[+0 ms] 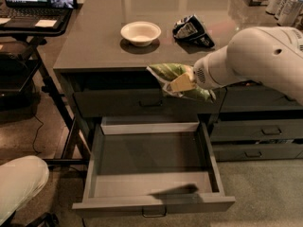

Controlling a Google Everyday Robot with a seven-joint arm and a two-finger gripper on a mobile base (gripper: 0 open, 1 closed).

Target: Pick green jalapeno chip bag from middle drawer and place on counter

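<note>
Green jalapeno chip bag (165, 74), pinched by gripper (182, 83), hangs at counter (94, 46) edge above open middle drawer (151, 150).
</note>
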